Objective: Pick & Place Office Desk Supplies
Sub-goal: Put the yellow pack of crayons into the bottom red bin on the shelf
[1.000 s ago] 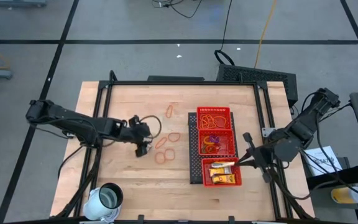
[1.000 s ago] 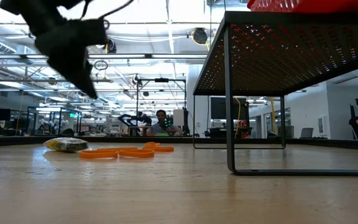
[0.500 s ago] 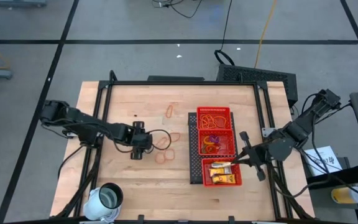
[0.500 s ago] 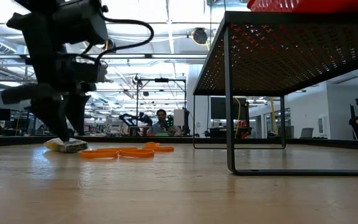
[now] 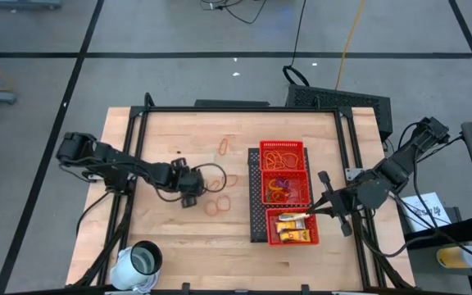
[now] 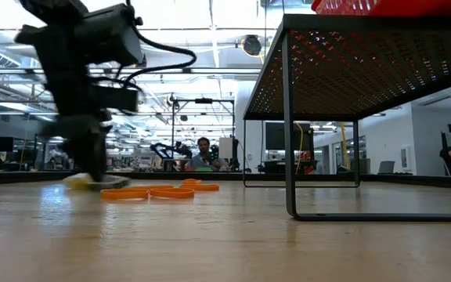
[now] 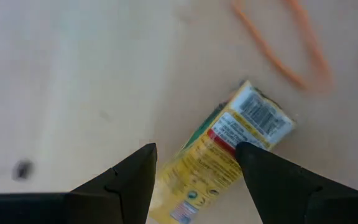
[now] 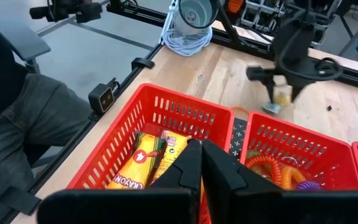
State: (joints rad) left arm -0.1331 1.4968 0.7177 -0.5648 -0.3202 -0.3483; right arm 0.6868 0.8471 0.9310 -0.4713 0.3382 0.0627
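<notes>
A yellow packet (image 7: 229,149) lies flat on the wooden table, beside several orange rubber bands (image 5: 217,205). My left gripper (image 5: 188,197) is down at the table over it, open, one finger on either side of the packet (image 6: 92,182). My right gripper (image 5: 314,211) hangs shut and empty over the near compartment of the red mesh tray (image 5: 260,176). That compartment holds yellow-orange packets (image 8: 148,162). My left gripper comes at the packet from above, slanting down, its fingers (image 7: 126,180) across the packet's long sides near the middle. Whether the fingers touch it, I cannot tell. The packet lies flat on the table.
The tray's far compartment holds rubber bands (image 5: 283,156), and the middle one bands and small coloured pieces (image 5: 281,188). One loose band (image 5: 224,147) lies farther back. A white cup (image 5: 142,260) stands at the near left corner. A person's leg (image 8: 17,118) shows beyond the table's edge.
My left gripper has come down from above the table to its surface and tipped more steeply downward. It has stayed open and now straddles the yellow packet. The packet and the rubber bands lie where they were.
</notes>
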